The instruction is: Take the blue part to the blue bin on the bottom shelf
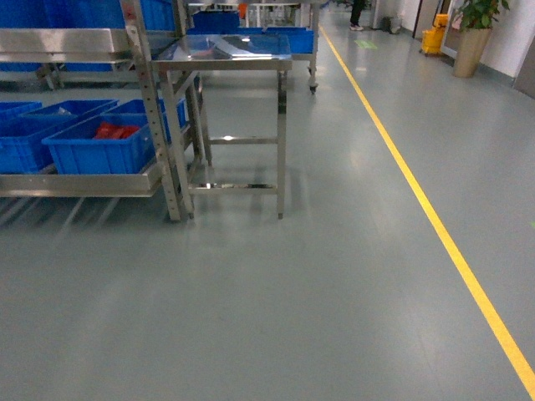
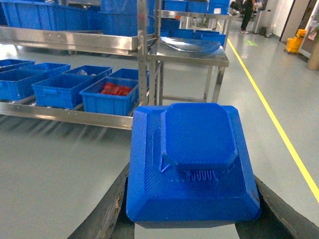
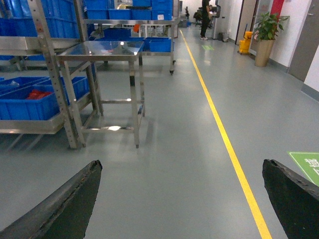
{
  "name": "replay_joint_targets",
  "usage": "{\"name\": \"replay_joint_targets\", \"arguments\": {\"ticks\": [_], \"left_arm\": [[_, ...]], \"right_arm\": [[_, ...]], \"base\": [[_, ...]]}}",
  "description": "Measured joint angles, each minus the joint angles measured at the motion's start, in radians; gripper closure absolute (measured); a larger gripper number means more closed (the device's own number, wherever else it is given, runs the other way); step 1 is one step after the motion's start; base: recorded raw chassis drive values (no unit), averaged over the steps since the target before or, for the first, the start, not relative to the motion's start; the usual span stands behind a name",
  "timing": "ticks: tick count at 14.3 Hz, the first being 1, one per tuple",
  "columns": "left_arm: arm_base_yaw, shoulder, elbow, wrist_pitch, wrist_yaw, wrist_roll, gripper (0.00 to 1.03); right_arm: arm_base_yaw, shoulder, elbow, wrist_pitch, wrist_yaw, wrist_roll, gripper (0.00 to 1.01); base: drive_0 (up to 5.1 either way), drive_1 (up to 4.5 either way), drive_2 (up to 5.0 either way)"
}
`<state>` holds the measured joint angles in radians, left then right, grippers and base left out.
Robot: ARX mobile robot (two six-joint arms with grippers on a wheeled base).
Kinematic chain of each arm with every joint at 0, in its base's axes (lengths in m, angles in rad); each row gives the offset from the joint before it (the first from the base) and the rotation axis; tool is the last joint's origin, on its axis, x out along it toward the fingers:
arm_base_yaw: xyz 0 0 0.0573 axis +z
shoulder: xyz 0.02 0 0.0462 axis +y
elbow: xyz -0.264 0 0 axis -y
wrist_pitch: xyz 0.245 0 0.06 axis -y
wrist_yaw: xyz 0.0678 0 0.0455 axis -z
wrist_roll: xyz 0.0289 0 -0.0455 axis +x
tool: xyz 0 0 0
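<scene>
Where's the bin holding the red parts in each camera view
Head: bin with red parts, left, bottom shelf.
Left wrist: left of centre, behind the held blue part.
Right wrist: far left edge.
Shared landmark: steel table just right of it.

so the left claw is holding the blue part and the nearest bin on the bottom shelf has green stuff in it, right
Not quite. The left claw does hold the blue part, but the nearest blue bin on the bottom shelf holds red pieces, not green. The left wrist view shows it clearly, and the head view agrees.
</scene>
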<state>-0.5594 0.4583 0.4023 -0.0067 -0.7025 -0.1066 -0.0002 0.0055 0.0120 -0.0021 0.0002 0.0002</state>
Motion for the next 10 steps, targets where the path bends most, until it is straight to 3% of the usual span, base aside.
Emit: {"name": "replay_joint_targets", "arguments": {"ticks": [10], "left_arm": [[0.001, 0.0, 0.0, 0.003, 0.0, 0.0, 0.59]], "right_arm": [[0.0, 0.0, 0.0, 0.0, 0.0, 0.0, 0.03]], "base": [[0.0, 4.35, -4.3]]}}
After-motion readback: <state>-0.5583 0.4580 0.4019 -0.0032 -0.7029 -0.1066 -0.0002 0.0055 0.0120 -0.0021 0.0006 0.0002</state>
